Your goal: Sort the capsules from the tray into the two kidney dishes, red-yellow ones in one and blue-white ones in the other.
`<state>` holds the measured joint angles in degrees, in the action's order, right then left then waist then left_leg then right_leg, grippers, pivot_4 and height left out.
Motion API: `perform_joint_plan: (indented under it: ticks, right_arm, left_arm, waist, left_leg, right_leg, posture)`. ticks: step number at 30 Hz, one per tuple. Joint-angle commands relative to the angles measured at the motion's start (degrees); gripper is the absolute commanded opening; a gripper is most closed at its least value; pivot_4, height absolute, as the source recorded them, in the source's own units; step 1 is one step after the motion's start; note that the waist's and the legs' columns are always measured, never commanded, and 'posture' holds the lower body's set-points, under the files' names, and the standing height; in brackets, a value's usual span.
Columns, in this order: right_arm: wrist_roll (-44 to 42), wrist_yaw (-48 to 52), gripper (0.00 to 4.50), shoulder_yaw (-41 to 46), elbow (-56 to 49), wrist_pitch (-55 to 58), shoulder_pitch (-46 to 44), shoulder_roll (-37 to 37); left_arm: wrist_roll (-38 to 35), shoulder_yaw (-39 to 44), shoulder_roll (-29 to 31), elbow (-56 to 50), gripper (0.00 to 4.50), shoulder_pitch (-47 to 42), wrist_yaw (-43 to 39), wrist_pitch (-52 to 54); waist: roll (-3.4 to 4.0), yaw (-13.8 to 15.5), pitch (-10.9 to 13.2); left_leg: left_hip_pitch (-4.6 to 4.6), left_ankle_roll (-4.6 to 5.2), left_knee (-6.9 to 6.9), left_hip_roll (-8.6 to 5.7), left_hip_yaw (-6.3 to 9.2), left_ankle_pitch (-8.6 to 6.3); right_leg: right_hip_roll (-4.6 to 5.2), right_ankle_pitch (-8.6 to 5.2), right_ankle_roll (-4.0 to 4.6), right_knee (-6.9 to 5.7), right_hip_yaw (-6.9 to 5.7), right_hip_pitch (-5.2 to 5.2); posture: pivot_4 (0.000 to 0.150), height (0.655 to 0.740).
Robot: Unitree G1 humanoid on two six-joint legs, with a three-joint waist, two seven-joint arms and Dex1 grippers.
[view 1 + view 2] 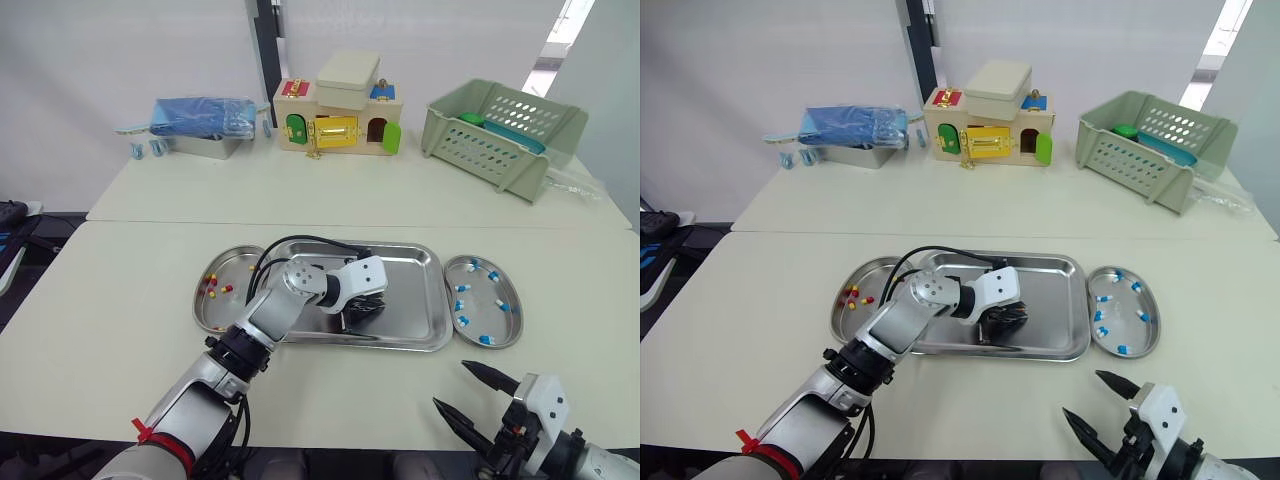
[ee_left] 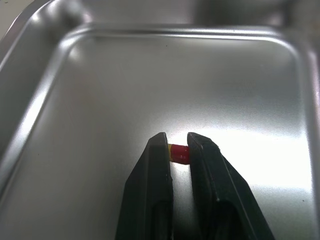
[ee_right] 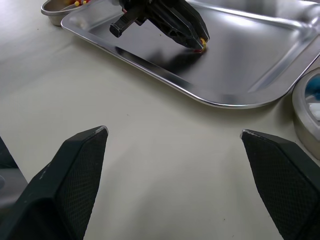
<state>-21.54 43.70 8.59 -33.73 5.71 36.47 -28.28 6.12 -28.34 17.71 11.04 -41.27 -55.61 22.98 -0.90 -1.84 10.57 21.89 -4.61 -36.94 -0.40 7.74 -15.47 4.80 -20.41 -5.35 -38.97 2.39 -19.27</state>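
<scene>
**Capsule pinched on tray: L arm at the pick**

Capsule (image 2: 179, 153), red-yellow, lies crosswise between the two fingers of L gripper (image 2: 177, 141). Jaws are closed onto it from both sides, tips down near the middle of the tray (image 1: 412, 300). Can't tell if it's off the metal yet. From R wrist view it looks at or just above the floor. Hold is at the very tips, prob. because the thing is small and lies flat on steel, so only the tips get round it.

L arm pose: reaches fwd and inward, forearm passing over the near edge of L dish (image 1: 240, 272). Wrist is bent so the fingers slant down into the tray.

L dish sits just beside tray's L side w/ red-yellow caps (image 1: 213, 287) in it. I judge that's the drop spot, a short swing back. R dish (image 1: 482, 318), just beside tray's other side, has blue-white caps (image 1: 460, 306).

R gripper (image 1: 452, 384) hovers over table (image 1: 120, 300) near the front edge, well apart from the tray. Its fingers are spread wide w/ nothing between them. Parked clear of L arm's work, I'd guess.
</scene>
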Motion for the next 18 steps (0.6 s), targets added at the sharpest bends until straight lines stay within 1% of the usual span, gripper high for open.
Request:
perform_joint_plan:
  ticks: [1, 6, 10, 13, 18]
  right_arm:
    - [-0.77, -0.02, 4.50, -0.23, -1.96, -0.43, 0.03, -0.30]
    - [-1.12, -0.09, 4.50, -0.49, -2.88, 0.15, -0.47, -0.94]
    - [-1.49, 1.43, 4.50, -1.34, -4.17, 0.26, -0.62, -2.24]
    - [-0.59, 3.32, 4.50, -2.31, -4.18, -0.34, -0.95, -4.08]
    - [-1.66, 5.89, 4.50, -2.66, -3.85, 0.17, -3.98, -6.98]
  left_arm:
    - [0.45, -0.37, 0.52, -2.18, 0.41, 0.87, -0.21, 0.17]
    - [-1.77, 2.30, 1.08, -5.73, 0.41, 0.99, -0.36, 2.67]
    - [-4.35, 6.48, 3.45, -11.13, 0.41, 1.02, -0.07, 8.15]
    - [-6.22, 10.44, 6.65, -16.43, 0.41, 2.29, 0.71, 14.09]
    - [-8.26, 16.99, 14.34, -24.29, 0.41, 6.78, 2.00, 21.69]
  waist:
    - [0.00, -0.01, 0.00]
    - [0.00, -0.03, 0.00]
    - [0.00, -0.13, 0.00]
    - [0.00, -0.16, 0.00]
    - [0.03, -0.35, -0.01]
  left_leg:
    - [0.00, 0.00, 0.00, 0.00, 0.00, 0.00]
    - [0.00, 0.00, 0.00, 0.00, 0.00, 0.00]
    - [0.01, 0.00, 0.00, 0.01, 0.00, 0.00]
    - [0.00, -0.01, 0.00, 0.01, 0.01, 0.00]
    - [-0.01, 0.00, 0.01, 0.02, 0.03, 0.00]
  right_leg:
    - [0.00, 0.00, 0.00, 0.00, 0.00, 0.00]
    - [0.00, 0.00, 0.00, 0.00, 0.00, 0.00]
    - [0.00, 0.00, 0.00, -0.01, 0.00, -0.02]
    - [0.00, 0.00, 0.00, -0.01, 0.00, -0.02]
    - [0.00, 0.00, 0.00, -0.02, -0.02, -0.01]
  posture:
    - [0.150, 0.7400]
    - [0.150, 0.7400]
    - [0.150, 0.7400]
    - [0.150, 0.7400]
    - [0.150, 0.7400]
